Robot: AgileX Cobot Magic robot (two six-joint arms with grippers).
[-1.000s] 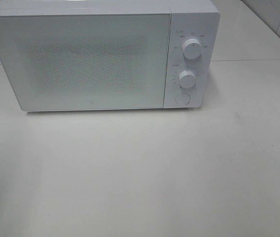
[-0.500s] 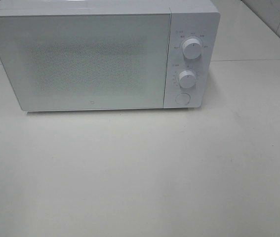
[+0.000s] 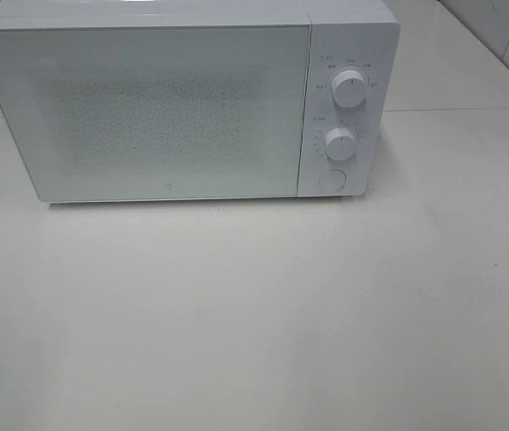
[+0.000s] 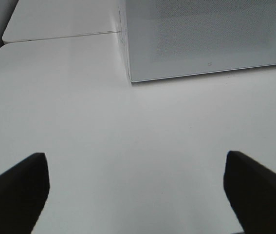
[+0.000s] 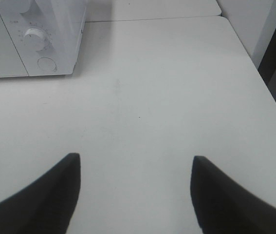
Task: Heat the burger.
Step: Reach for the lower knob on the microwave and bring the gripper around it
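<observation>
Microwave [image 3: 182, 103] stood upright at the far side of the white bench [image 3: 254, 314], front facing the high camera. Its door [image 3: 146, 112] was shut flush, and we could see nothing through the dotted window. To the right of the door, the control panel carried 2 white dials, the upper dial [image 3: 350, 90] directly above the lower dial [image 3: 340, 143], with 1 round button [image 3: 330, 179] beneath them.

Left end effector [image 4: 134, 158] hung over bare bench in front of the microwave corner away from the dials. Its 2 dark fingers [image 4: 16, 195] were spread wide apart, with nothing between them.

Right end effector [image 5: 135, 158] hung over bare bench near the dial side of the microwave. We noted its fingers also apart, though less widely, and gripping nothing.

The burger showed in none of the 3 views, so we could not tell where it lay.
</observation>
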